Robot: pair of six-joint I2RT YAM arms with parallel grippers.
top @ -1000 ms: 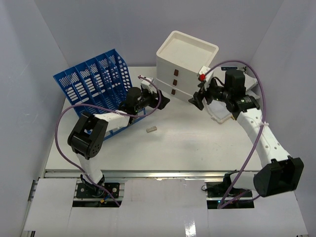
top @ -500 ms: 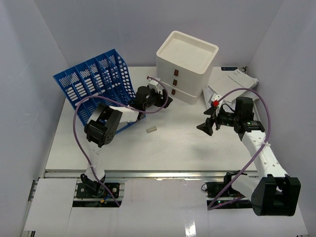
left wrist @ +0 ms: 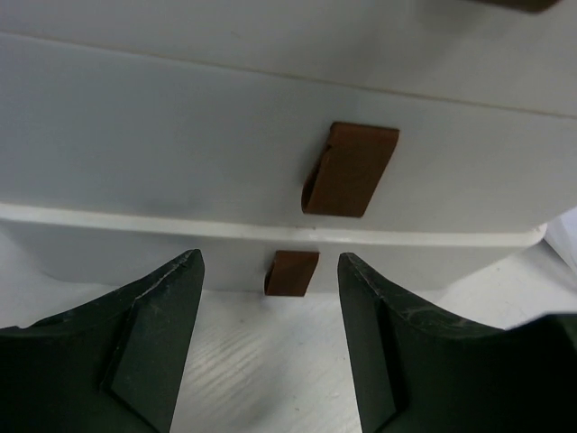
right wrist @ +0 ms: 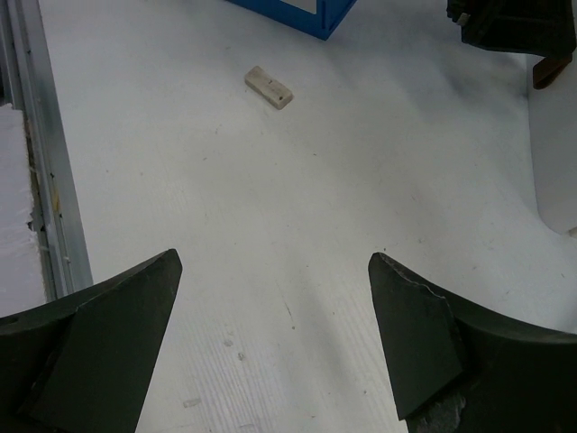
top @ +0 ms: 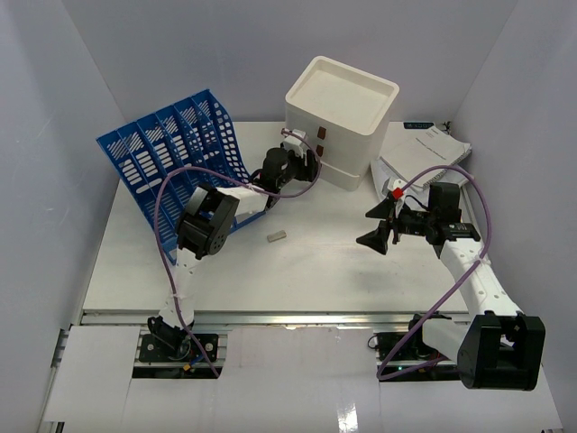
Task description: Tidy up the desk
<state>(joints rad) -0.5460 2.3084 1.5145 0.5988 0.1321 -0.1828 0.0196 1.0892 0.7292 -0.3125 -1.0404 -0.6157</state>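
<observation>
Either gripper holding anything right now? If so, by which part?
Nothing is held. The left gripper is open, empty, facing the brown handles of the drawer box. The right gripper is open, empty, above the desk.

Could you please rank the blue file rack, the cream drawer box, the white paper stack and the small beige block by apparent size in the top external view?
1. blue slatted plastic file rack, narrowly
2. cream three-drawer box, raised toward the camera, so unsure
3. white printed paper stack, partly hidden
4. small beige rectangular block
</observation>
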